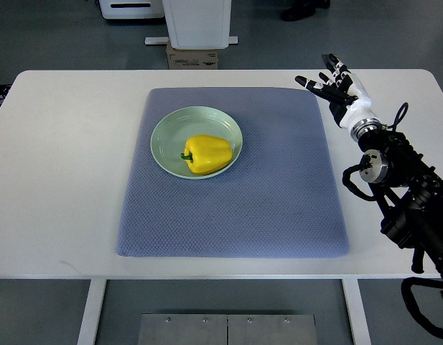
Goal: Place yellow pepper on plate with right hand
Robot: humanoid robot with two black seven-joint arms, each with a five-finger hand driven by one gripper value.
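Note:
A yellow pepper point(205, 154) with a green stem lies on its side on the pale green plate point(167, 131), toward the plate's right half. The plate rests on the upper left of a blue-grey mat point(278, 194). My right hand point(329, 80) hovers over the white table near the mat's far right corner, well to the right of the plate. Its fingers are spread and hold nothing. Its black forearm point(404, 194) runs down along the right edge.
The white table point(63, 180) surrounds the mat on all sides. Beyond its far edge stand a white unit point(198, 21) and a cardboard box point(192, 57) on the floor.

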